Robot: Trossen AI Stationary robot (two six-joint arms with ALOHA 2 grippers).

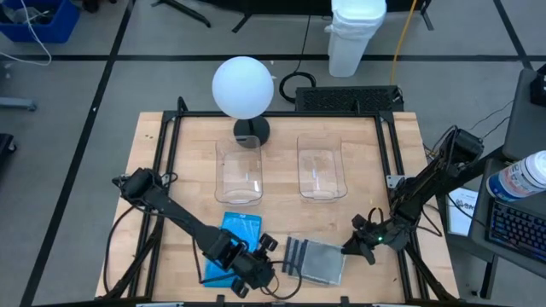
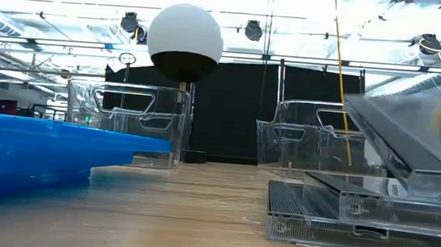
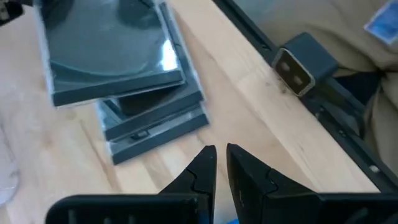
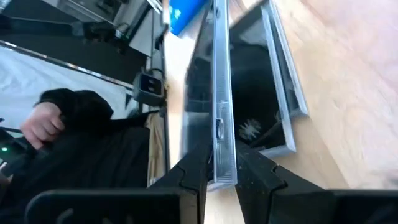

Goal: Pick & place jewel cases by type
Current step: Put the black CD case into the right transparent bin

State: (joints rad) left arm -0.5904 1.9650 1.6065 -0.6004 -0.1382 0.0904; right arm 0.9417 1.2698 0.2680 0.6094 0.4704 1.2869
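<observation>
Here the right gripper (image 4: 221, 171) is low at the near right of the tabletop (image 1: 281, 217), and its two fingers (image 4: 189, 171) are clamped on the edge of a clear jewel case (image 4: 217, 99). This case is the top one of the clear pile, and its far edge is lifted, so it sits tilted over the others. Under it lie more clear jewel cases with black spines (image 1: 314, 260), in a small messy pile at the near middle of the tabletop. In the low view the lifted case (image 2: 406, 136) slopes up toward the back above the flat ones (image 2: 346, 218).

The left gripper (image 3: 221, 171) is at the near edge, just left of that pile. Its fingers are almost together, with only a thin gap, and nothing sits between them. It hangs over the near end of the blue jewel cases (image 1: 230, 243), which lie flat on the tabletop to the left of the clear pile.

Farther back stand two clear plastic tubs, a left tub (image 1: 239, 170) and a right tub (image 1: 321, 166), side by side. Behind the left tub is a white ball lamp (image 1: 243, 87) on a black base.

In the right wrist view, a person's hand (image 4: 43, 121) and dark sleeve show beyond the tabletop.
</observation>
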